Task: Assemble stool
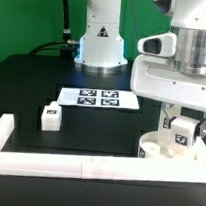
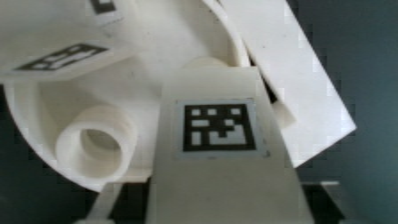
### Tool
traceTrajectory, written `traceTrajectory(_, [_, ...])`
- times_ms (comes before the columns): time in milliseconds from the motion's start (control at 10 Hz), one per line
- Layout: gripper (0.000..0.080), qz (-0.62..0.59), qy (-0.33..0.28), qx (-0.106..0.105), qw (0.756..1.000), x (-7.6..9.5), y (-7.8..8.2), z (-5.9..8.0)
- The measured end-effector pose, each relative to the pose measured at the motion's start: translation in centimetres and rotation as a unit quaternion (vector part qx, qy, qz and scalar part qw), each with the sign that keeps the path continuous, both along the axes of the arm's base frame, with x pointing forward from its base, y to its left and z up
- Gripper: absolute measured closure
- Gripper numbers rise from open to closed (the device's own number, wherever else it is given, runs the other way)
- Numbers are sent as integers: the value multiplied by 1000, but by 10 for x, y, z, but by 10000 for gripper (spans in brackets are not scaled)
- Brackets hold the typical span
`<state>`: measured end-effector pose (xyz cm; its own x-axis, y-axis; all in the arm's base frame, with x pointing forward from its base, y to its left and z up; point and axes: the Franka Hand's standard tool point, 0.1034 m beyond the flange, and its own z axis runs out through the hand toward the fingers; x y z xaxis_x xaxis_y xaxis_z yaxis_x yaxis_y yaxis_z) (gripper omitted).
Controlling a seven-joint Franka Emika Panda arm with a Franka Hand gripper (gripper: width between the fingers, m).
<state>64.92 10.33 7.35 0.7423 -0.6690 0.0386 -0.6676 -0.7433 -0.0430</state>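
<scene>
My gripper (image 1: 181, 129) is at the exterior view's right, low over the table, shut on a white stool leg (image 1: 179, 144) with a black-and-white tag. In the wrist view the held leg (image 2: 222, 130) runs out from between my dark fingers (image 2: 327, 208), its end over the round white seat (image 2: 71, 120). An open socket hole (image 2: 98, 142) shows beside the leg's end. A second tagged leg (image 2: 63, 55) is against the seat farther off. The seat (image 1: 151, 148) lies by the front rail. A third leg (image 1: 51, 118) lies loose at the left.
The marker board (image 1: 98, 98) lies flat mid-table. A long white border rail (image 1: 76, 167) runs along the front and turns up the left side (image 1: 0, 133). The arm's white base (image 1: 101, 41) stands at the back.
</scene>
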Motion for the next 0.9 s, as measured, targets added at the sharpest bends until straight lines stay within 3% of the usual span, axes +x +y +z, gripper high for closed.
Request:
traceTrajectory(200, [463, -147, -3, 16, 989, -3, -4, -1])
traceTrajectory(300, [463, -268, -2, 39, 963, -7, -6, -2])
traceTrajectory(600, [463, -470, -7, 76, 880, -12, 4, -1])
traceTrajectory(900, [463, -526, -7, 82, 847, -13, 5, 0])
